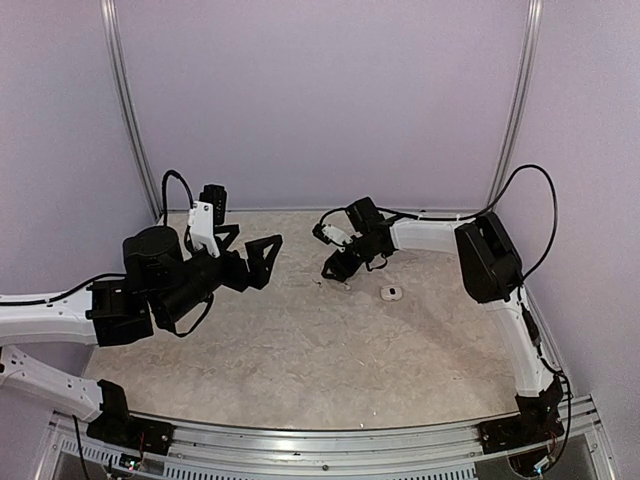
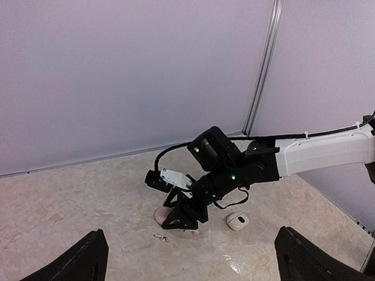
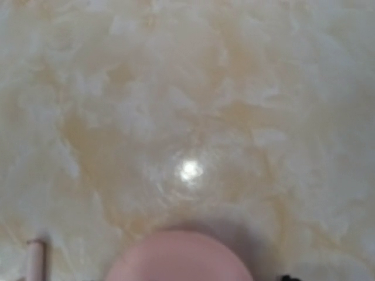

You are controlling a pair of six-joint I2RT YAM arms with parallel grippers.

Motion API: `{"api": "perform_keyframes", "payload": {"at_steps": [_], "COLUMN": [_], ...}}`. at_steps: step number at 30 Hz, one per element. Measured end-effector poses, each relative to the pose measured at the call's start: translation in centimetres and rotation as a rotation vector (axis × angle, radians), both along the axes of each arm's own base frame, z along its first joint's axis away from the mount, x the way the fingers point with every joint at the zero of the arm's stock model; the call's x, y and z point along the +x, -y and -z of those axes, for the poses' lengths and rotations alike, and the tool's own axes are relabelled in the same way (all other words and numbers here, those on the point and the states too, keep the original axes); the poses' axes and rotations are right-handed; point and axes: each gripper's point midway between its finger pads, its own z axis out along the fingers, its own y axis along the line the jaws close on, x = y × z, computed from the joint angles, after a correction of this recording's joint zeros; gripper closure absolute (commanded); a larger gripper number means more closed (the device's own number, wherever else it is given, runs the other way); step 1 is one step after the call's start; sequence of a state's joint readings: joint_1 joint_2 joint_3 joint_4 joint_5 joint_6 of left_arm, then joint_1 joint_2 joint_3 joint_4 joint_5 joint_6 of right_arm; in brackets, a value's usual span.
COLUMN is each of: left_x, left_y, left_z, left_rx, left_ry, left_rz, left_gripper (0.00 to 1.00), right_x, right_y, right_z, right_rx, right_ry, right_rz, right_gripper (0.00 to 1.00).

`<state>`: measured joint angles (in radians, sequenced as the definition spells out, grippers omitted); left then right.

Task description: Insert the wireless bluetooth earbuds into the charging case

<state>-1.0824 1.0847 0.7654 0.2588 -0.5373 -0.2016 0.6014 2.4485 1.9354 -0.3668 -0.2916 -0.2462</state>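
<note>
The white charging case [image 1: 391, 292] lies shut on the table, dark spot up, and also shows in the left wrist view [image 2: 237, 220]. One tiny white earbud [image 2: 161, 237] lies loose on the table left of my right gripper [image 2: 186, 225]. A second small white piece, probably the other earbud [image 2: 194, 232], lies at that gripper's tips; I cannot tell whether it is gripped. My right gripper [image 1: 337, 270] points down at the table, left of the case. My left gripper [image 1: 262, 258] is open and empty, held in the air, its fingers [image 2: 88, 257] wide apart.
A round pinkish-white puck [image 2: 159, 215] lies just behind my right gripper and fills the bottom of the blurred right wrist view [image 3: 179, 257]. A thin pale stick [image 3: 35, 260] shows at that view's lower left. Purple walls close off the back and sides.
</note>
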Motion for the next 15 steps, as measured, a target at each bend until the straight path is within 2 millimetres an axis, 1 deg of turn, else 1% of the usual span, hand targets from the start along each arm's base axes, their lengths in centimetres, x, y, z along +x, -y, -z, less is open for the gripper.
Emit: {"api": "perform_keyframes", "payload": {"at_steps": [3,10,13,15], "left_x": [0.3,1.3,1.6,1.7], "left_y": [-0.2,-1.3,-1.8,-2.1], "left_z": [0.1,0.3,0.3,0.4], "left_rx": [-0.007,-0.032,-0.046,-0.054], "left_ry": [-0.005,-0.032,-0.044,-0.057], "left_rz": [-0.005,-0.045,-0.058,-0.062], "left_gripper": [0.01,0.01,0.01,0.01], "right_x": [-0.2,-0.4,-0.7,-1.6], "right_y": [-0.4,-0.6,-0.4,0.1], "right_z": [0.0,0.1,0.1,0.0], "right_rx": [-0.006,-0.007,0.0,-0.002], "right_ry": [0.005,0.003,0.004,-0.004], "right_rz": [-0.006,-0.009,-0.006,-0.008], "right_gripper": [0.4,0.56,0.58,0.6]}}
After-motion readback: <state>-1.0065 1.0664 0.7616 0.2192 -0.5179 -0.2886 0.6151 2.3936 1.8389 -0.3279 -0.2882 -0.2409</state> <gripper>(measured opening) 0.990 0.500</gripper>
